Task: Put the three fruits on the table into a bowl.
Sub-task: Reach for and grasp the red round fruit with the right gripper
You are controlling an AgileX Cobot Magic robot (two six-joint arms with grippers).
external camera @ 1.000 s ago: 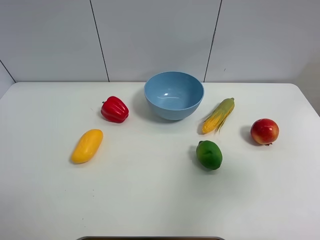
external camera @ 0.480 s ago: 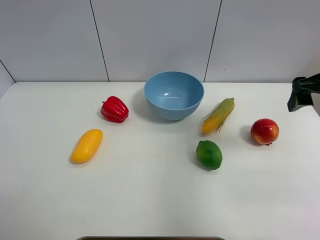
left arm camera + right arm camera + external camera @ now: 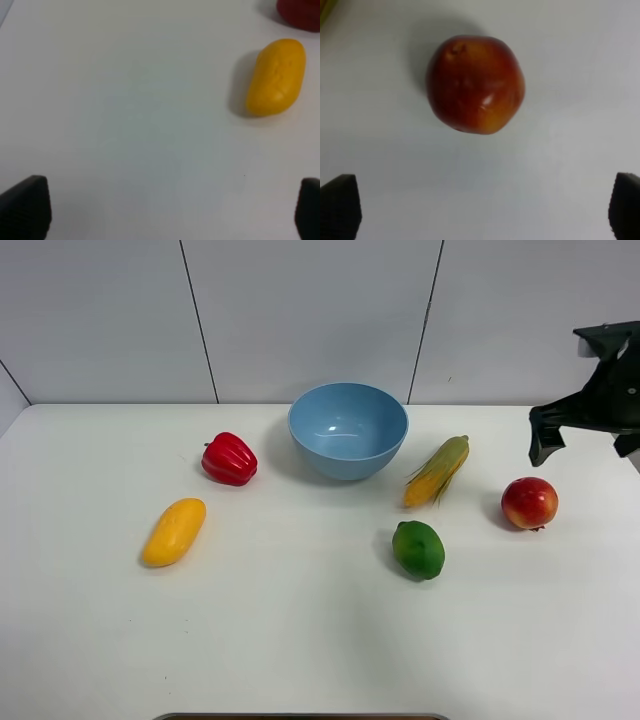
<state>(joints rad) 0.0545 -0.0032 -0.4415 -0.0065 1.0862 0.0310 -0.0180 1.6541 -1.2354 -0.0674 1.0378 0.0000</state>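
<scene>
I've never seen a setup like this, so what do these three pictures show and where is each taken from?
This is a two-armed robot at a white table. One picture looks down from a high camera; the other two come from a camera on each wrist. On the table are a blue bowl, red pepper, mango, corn cob, lime and apple. The left gripper is open, facing the mango; the right gripper is open, facing the apple. Nothing is held.

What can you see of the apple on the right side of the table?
The apple is round, glossy, red with yellow-orange patches and a small dimple at one end. It sits on the white table, right of the corn without touching it. The open right gripper hovers above it, not in contact.
</scene>
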